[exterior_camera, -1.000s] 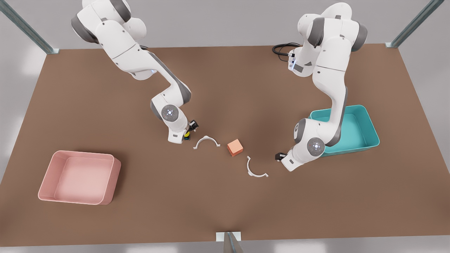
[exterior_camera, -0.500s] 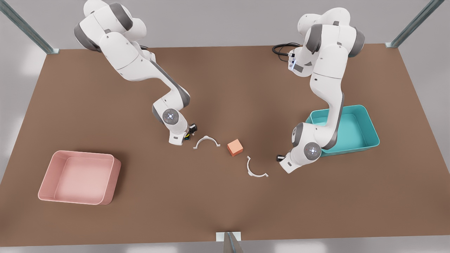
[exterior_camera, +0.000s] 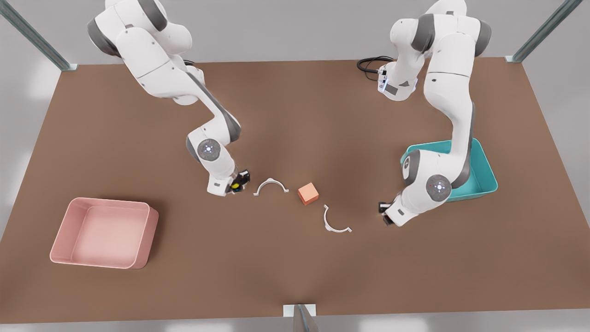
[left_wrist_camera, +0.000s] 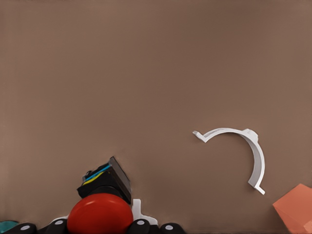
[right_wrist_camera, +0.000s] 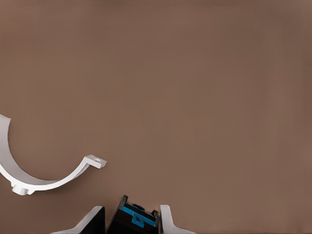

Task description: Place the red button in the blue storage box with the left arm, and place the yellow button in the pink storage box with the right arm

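My left gripper (exterior_camera: 386,214), on the front view's right, is shut on the red button (left_wrist_camera: 100,214), whose black base (left_wrist_camera: 106,178) points at the table. It hangs just off the near corner of the blue storage box (exterior_camera: 488,170). My right gripper (exterior_camera: 235,184), on the front view's left, is shut on the yellow button (exterior_camera: 236,186). In the right wrist view the button's black and blue base (right_wrist_camera: 132,217) sits between the white fingers (right_wrist_camera: 168,219). The pink storage box (exterior_camera: 150,230) stands well off toward the front view's lower left.
Two white curved clips (exterior_camera: 270,186) (exterior_camera: 334,223) and an orange-pink cube (exterior_camera: 308,193) lie on the brown table between the arms. A black cable (exterior_camera: 368,62) lies at the table's far edge.
The left gripper has carried the red button toward the front view's right, closer to the blue box. The right gripper has shifted the yellow button a little toward the front view's left.
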You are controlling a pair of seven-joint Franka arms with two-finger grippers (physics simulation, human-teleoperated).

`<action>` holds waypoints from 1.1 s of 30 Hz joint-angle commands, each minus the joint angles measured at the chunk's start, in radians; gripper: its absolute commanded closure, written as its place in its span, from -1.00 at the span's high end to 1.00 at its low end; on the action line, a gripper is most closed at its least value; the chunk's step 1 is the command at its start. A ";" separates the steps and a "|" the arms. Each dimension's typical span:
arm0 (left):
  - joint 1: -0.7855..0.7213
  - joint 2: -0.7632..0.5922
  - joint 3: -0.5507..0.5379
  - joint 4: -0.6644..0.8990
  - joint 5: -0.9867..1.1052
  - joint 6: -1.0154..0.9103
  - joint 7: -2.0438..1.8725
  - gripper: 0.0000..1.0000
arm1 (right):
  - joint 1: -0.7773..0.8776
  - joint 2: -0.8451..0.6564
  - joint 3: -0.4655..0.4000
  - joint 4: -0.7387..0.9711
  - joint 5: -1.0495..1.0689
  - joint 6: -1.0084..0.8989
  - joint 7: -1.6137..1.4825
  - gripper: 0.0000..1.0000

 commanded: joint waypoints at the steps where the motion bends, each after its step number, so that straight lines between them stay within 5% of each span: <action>1: 0.028 -0.036 0.001 -0.003 -0.001 -0.165 0.131 -0.01 | -0.022 -0.012 0.002 0.059 -0.017 -0.126 -0.041 0.02; 5: 0.082 -0.091 0.012 -0.040 0.002 -0.205 0.263 -0.01 | -0.039 -0.015 -0.011 0.200 -0.017 -0.259 -0.092 0.02; 9: 0.082 -0.205 0.098 -0.182 0.007 -0.196 0.429 -0.01 | 0.010 -0.070 -0.224 0.185 0.050 -0.265 -0.385 0.02; 13: 0.082 -0.341 0.158 -0.363 0.006 -0.158 0.539 -0.01 | 0.004 -0.064 -0.330 0.160 0.080 -0.206 -0.590 0.02; 18: 0.082 -0.412 0.242 -0.571 0.006 -0.001 0.685 0.01 | -0.024 0.023 -0.564 0.182 0.325 -0.097 -1.147 0.03; 19: 0.082 -0.398 0.242 -0.574 0.004 0.007 0.685 0.32 | -0.023 0.058 -0.613 0.209 0.432 -0.097 -1.279 0.03; 20: 0.081 -0.380 0.242 -0.572 -0.001 0.011 0.682 1.00 | -0.024 0.103 -0.643 0.262 0.474 -0.097 -1.356 0.03; 23: 0.079 -0.363 0.240 -0.572 -0.004 0.010 0.676 1.00 | -0.088 0.155 -0.644 0.340 0.506 -0.101 -1.447 0.04; 27: 0.068 -0.386 0.233 -0.557 -0.002 -0.004 0.633 1.00 | -0.131 0.207 -0.635 0.372 0.540 -0.100 -1.485 0.50; 28: 0.042 -0.397 0.233 -0.499 0.002 -0.035 0.527 1.00 | -0.131 0.210 -0.635 0.371 0.541 -0.100 -1.480 0.89; 31: 0.005 -0.343 0.231 -0.132 0.009 -0.233 0.093 1.00 | -0.113 0.062 -0.597 0.344 0.493 -0.158 -1.283 1.00; 33: 0.005 -0.297 0.233 0.083 0.012 -0.354 -0.005 1.00 | -0.115 -0.150 -0.470 0.352 0.194 -0.447 -0.650 1.00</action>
